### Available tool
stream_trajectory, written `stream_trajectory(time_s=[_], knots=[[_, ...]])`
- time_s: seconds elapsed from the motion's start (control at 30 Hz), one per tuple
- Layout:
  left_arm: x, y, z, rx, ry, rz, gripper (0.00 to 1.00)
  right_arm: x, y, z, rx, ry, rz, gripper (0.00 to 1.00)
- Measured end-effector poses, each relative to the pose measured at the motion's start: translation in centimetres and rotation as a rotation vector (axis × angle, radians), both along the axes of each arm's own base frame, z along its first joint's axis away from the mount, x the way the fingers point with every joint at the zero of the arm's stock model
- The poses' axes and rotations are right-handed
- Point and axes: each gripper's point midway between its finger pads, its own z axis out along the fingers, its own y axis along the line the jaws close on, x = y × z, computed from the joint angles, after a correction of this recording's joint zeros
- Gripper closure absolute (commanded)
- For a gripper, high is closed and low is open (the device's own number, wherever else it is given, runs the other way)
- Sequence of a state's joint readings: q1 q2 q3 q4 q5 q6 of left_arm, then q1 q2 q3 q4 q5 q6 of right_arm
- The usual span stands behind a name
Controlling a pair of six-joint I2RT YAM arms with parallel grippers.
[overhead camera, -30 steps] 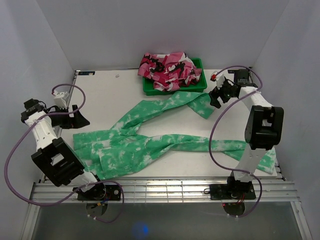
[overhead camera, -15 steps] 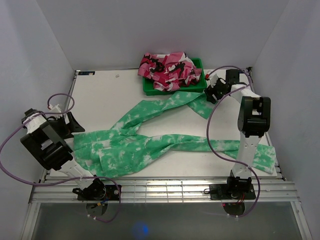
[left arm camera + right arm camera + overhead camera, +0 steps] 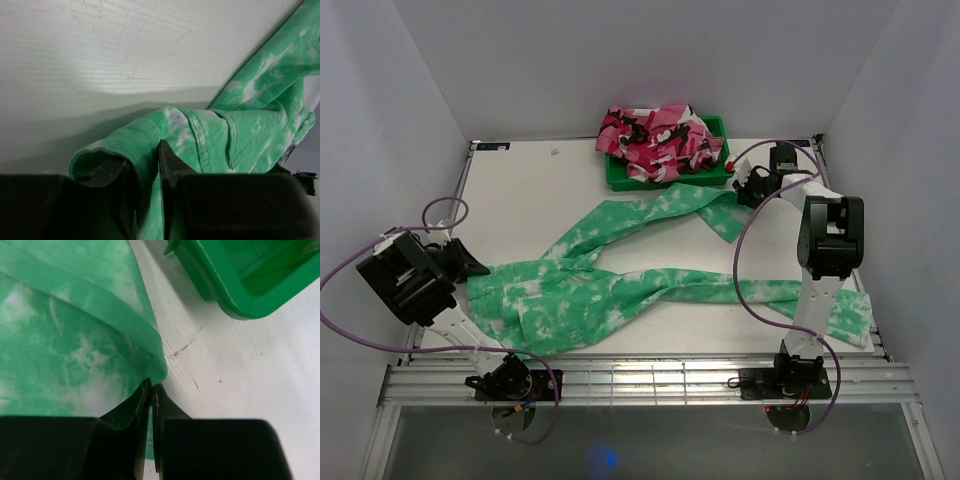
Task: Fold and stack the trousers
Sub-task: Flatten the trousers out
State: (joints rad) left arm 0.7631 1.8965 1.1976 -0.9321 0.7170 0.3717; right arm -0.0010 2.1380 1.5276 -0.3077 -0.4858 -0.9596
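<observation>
While the trousers (image 3: 620,290) lie before the green bin (image 3: 718,172), the left tool (image 3: 143,161) clamps their waist well apart from it; the right tool (image 3: 151,390) pinches a hem beside it.

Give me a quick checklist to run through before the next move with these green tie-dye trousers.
1. Left claw shut on the waist end of the bright green tie-dye cloth trousers: ok.
2. Right claw shut on the upper leg's hem: ok.
3. That hem apart from the green plastic bin: ok.
4. Cloth lying flat: not ok, legs splayed, waist bunched.
5. Lower leg free of the right arm crossing above it: cannot tell.
</observation>
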Motion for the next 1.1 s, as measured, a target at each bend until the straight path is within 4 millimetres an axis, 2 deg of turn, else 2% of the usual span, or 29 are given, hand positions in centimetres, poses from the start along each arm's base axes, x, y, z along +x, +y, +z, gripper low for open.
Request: stream_trajectory(time_s=[0.03,0.07,0.1,0.2,0.33,0.5,0.6,0.7,0.77,0.83,0.9,1.0,1.1], knots=[[0.1,-0.1,0.1,-0.006,-0.004,0.001,0.79,-0.4,-0.1,0.4,-0.003,-0.001,0.002,0.92],[0.2,-0.1,0.3,-0.009,-0.008,0.003,0.93,-0.7,-0.2,0.9,-0.006,-0.008,0.006,0.92],[0.3,-0.1,0.4,-0.014,-0.01,0.008,1.0,-1.0,-0.4,1.6,-0.007,-0.019,0.009,0.92],[0.8,0.0,0.9,-0.016,-0.026,0.008,1.0,-1.3,-1.3,4.4,-0.011,-0.067,0.009,0.92],[1.7,0.6,1.8,-0.005,-0.061,0.008,1.0,-1.0,-3.9,9.3,-0.024,-0.179,-0.019,0.92],[4.1,1.3,4.2,0.018,-0.142,-0.011,1.0,-1.9,-7.0,15.1,-0.048,-0.309,-0.035,0.92],[6.0,1.5,5.8,0.046,-0.205,-0.037,1.0,-3.2,-8.5,18.0,-0.082,-0.385,-0.026,0.92],[7.6,1.5,7.1,0.072,-0.266,-0.064,1.0,-6.1,-10.1,19.5,-0.147,-0.456,0.001,0.92],[8.5,1.6,7.6,0.093,-0.298,-0.082,1.0,-9.0,-10.9,19.1,-0.209,-0.493,0.03,0.92],[8.9,1.6,7.7,0.115,-0.318,-0.1,1.0,-12.0,-11.3,17.2,-0.264,-0.484,0.063,0.92],[8.8,1.9,7.4,0.141,-0.324,-0.121,1.0,-14.2,-11.9,14.6,-0.309,-0.451,0.081,0.92],[7.6,2.2,6.4,0.187,-0.327,-0.16,1.0,-16.9,-13.3,10.1,-0.336,-0.352,0.094,0.92],[5.6,2.6,4.8,0.232,-0.311,-0.194,1.0,-18.2,-15.3,7.5,-0.351,-0.272,0.075,0.92]])
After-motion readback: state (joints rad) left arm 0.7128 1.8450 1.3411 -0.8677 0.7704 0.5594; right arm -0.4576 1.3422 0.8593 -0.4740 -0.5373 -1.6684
